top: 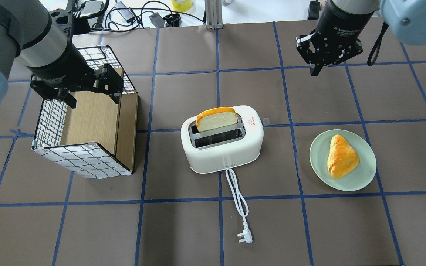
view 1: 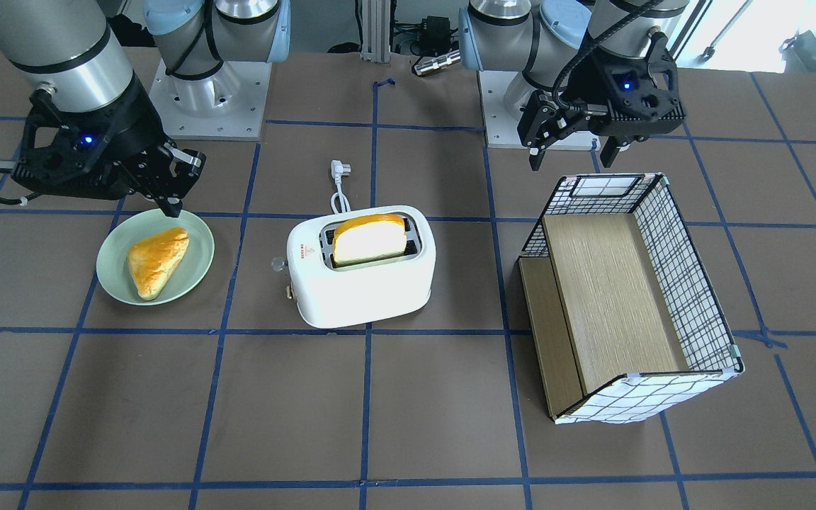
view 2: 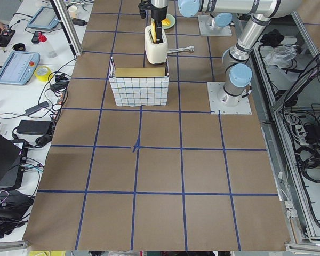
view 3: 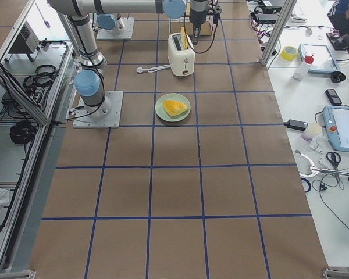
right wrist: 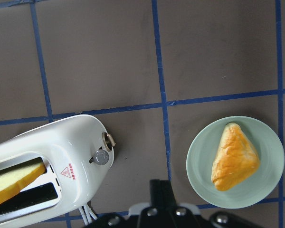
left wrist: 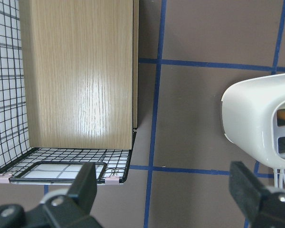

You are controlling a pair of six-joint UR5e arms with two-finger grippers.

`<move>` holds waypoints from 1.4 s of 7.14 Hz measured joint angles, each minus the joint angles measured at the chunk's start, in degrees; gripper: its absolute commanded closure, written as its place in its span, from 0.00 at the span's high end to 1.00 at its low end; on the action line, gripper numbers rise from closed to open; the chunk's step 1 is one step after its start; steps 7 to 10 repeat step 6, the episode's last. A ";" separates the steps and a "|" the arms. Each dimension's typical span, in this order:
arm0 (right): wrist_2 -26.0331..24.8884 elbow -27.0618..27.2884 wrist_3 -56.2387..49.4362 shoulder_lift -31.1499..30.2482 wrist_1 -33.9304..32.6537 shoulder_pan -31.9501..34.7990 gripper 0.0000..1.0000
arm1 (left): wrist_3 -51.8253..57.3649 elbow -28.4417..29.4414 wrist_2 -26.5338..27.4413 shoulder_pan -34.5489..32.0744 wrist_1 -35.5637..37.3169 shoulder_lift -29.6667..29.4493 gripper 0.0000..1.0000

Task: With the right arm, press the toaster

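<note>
toaster: white 2-slot toaster (top: 223, 153) stands upright abt mid-bench, well off every edge & corner, long sides parallel w/ robot's edge.
lever end: faces the bench's right end; small lever (right wrist: 108, 141) & clear knob (right wrist: 101, 157) sit there, nothing touching them.
warning mark: red warning mark (top: 252, 120) on the top face, by the lever end.
bread slice: bread slice (top: 216, 118) stands in the slot farther from robot's edge, sticking well up out of it.
cord: white cord (top: 244, 223) leaves the side facing the robot & runs twd robot's edge; plug (top: 245, 237) lies on the bench top.
right gripper: right gripper (right wrist: 157, 187) has fingers pressed together, nothing between them; it points down, raised over the strip of bench btwn lever end & plate, clear of both.
plate: pale green plate (top: 322, 147) lies twd the right end from the toaster, near it but apart.
pastry: golden triangular pastry (top: 342, 156) lies on the plate.
left gripper: left gripper (top: 93, 98) has jaws spread wide & holds nothing; it hangs above the strip of bench btwn box & toaster, touching nothing.
box: grid-patterned box (top: 83, 162) w/ wood-grain panel showing; sits twd the left end from the toaster, near but apart.
bench: brown bench (top: 183, 229) top w/ a blue tape grid.
side views: both grippers too small there to add anything.
</note>
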 measured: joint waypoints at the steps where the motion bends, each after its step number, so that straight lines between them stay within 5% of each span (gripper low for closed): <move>1: -1.83 -0.45 0.44 0.19 0.45 0.37 1.00 | 0.00 0.00 -0.02 0.00 0.00 0.00 1.00; 10: -3.20 -0.36 0.05 0.46 -0.60 0.82 1.00 | 0.00 0.00 -0.04 0.00 0.00 0.00 1.00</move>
